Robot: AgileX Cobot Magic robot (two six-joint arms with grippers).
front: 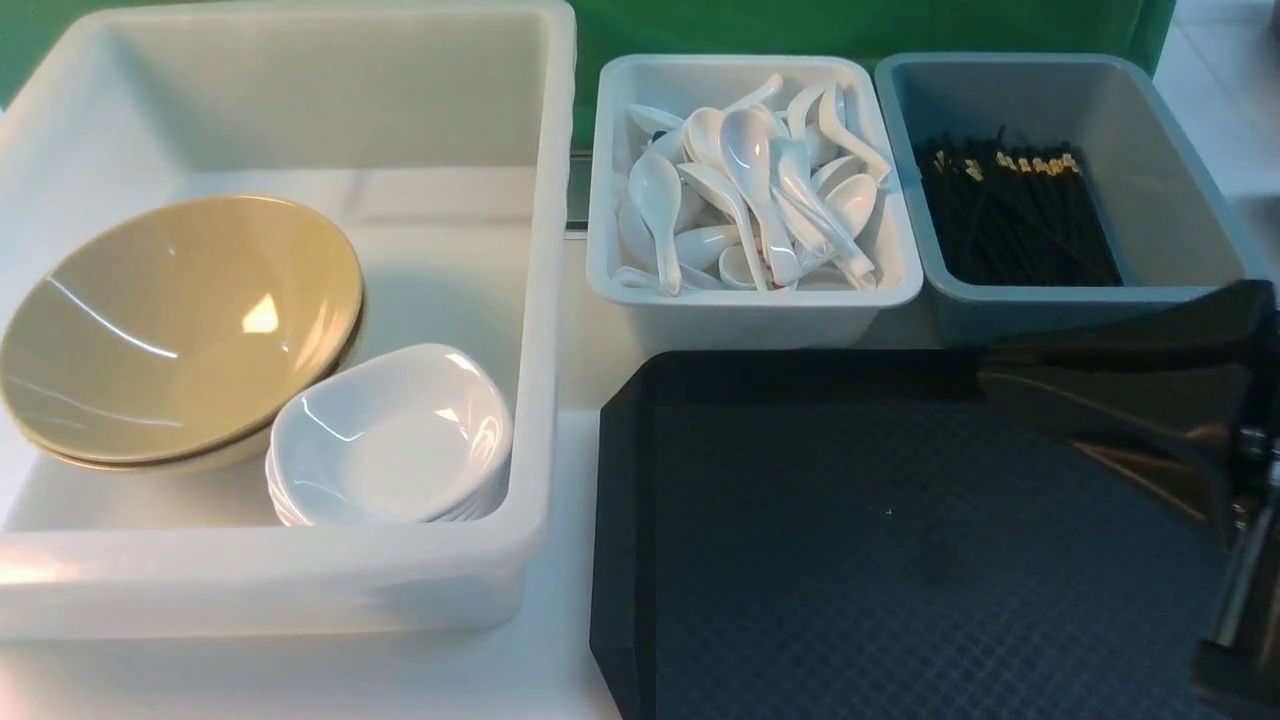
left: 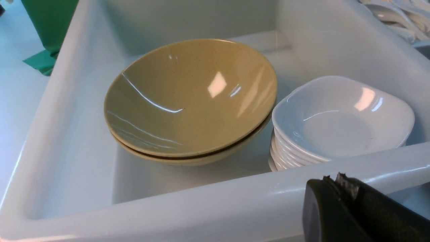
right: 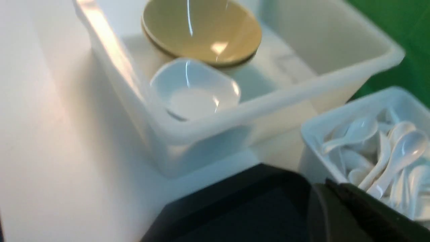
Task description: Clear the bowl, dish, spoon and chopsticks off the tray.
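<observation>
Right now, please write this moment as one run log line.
tray: bare | bowl, dish: white tub | spoons, chopsticks: bins | left gripper: shut | right gripper: shut

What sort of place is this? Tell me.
Probably a canteen dish-return station: stacked tan bowls and white dishes in a large white tub, bins of white spoons and black chopsticks, an emptied black tray.

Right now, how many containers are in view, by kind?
White tub: 1
White spoon bin: 1
Blue-grey chopstick bin: 1
Black tray: 1
Total: 4
</observation>
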